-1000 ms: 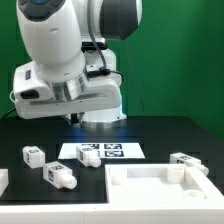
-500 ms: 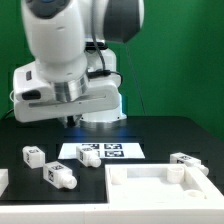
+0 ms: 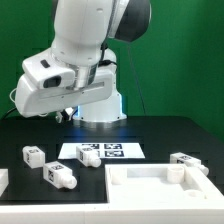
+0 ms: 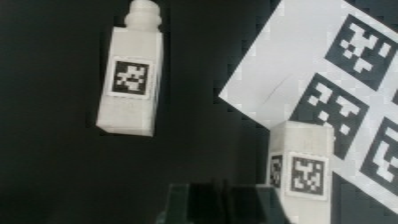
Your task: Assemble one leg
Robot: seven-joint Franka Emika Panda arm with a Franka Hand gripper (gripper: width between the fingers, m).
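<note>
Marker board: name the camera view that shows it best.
The exterior view: the whole marker board lies in frame, all four edges and its tags showing. In the wrist view the marker board is cut off by the picture's edge, though its tags look larger.

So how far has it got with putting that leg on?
Barely started, it seems. Done: nothing looks fitted. Four legs lie loose on the table beside the white panel. In hand: apparently nothing, as the gripper hovers above the table. Left: picking up a leg and fixing it to the panel.
</note>
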